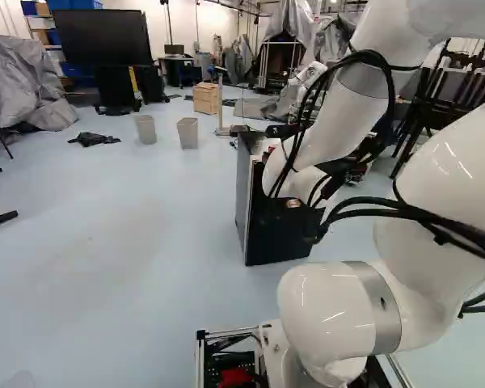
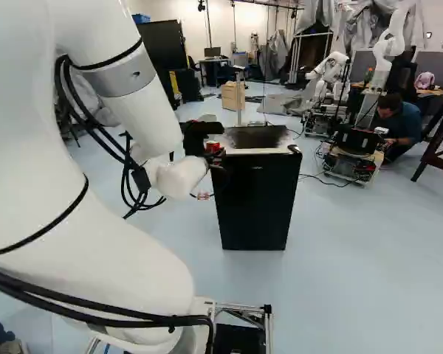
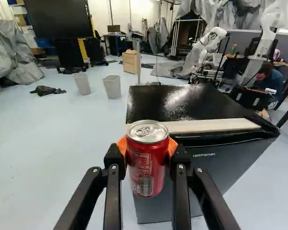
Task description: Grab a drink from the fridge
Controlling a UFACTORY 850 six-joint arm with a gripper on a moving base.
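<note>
In the right base view my gripper [image 2: 215,153] is beside the fridge's upper edge, with a red can [image 2: 213,146] at its fingers. The wrist view shows the gripper [image 3: 147,149] shut on the red can [image 3: 146,165], an orange pad pressed to either side below the silver lid. The can stands upright in the grip, its pull tab unopened. Behind and beside it is the small black fridge [image 3: 216,165], its grey door closed as far as this view shows. The fridge's inside is hidden. In the left base view the arm covers part of the fridge [image 1: 267,242].
Two grey bins [image 1: 187,132] and a wooden drawer unit [image 1: 205,98] stand on the floor beyond the fridge. A large dark screen [image 3: 57,19] is farther back. Another robot [image 2: 331,70] stands beyond the fridge, near a cart [image 2: 354,158] with equipment. Dark cloth [image 3: 47,90] lies on the floor.
</note>
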